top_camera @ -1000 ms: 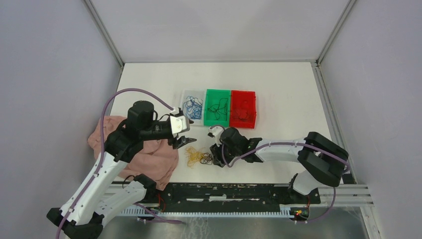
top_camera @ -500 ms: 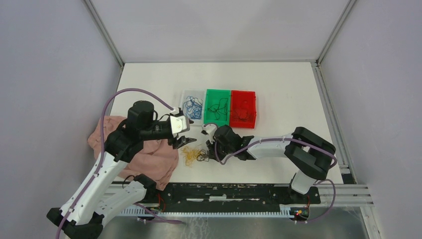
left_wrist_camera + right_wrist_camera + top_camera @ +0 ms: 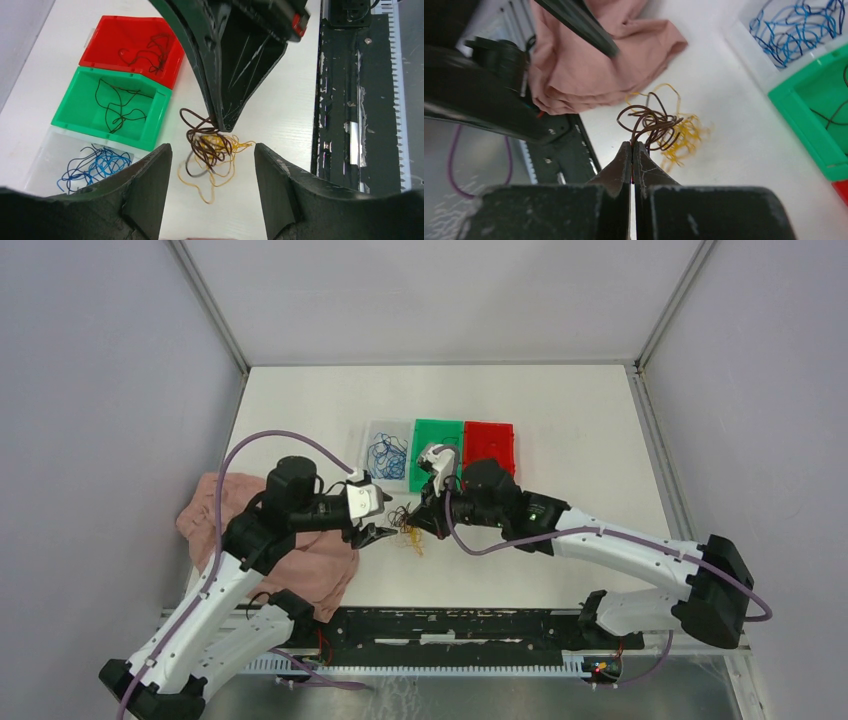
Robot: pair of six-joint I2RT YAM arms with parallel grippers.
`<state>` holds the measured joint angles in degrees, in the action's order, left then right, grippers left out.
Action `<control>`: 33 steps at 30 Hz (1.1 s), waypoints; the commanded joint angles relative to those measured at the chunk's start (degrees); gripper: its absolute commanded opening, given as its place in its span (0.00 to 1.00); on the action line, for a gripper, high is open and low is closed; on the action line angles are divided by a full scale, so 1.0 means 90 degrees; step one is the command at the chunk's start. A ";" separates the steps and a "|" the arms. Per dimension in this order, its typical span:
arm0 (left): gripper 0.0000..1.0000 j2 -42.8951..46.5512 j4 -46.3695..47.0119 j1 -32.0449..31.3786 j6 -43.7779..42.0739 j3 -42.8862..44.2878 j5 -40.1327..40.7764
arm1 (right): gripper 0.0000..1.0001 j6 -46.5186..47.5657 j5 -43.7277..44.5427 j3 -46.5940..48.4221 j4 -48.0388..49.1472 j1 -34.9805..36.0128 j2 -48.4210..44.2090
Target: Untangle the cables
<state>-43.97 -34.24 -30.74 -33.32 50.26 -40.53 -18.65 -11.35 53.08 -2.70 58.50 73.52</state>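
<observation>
Setting: laboratory-type robot test cell.
Enclosure: plain grey panel walls (image 3: 90, 390) on metal frame posts (image 3: 208, 305).
Fittings: white table (image 3: 570, 420); black mounting rail (image 3: 480, 625) at near edge.

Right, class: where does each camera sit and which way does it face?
Top external: above, behind the bases, looking down on the table; left arm and right arm show.
Left wrist: on the left arm, looking down between its open fingers at the cables.
Right wrist: on the right arm, looking along shut fingers pinching the cables toward the pink cloth.
Shared: both wrist views show cables, green bin.
</observation>
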 commanded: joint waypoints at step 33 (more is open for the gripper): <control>0.16 -0.0149 0.1215 -0.0017 0.1811 -0.0397 -0.0291 | 0.04 -0.0764 -0.1016 0.0306 0.0656 0.0024 -0.0830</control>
<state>-44.42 -27.53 -30.74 -21.67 43.70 -40.91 -24.38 -18.76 55.79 -1.72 58.50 67.77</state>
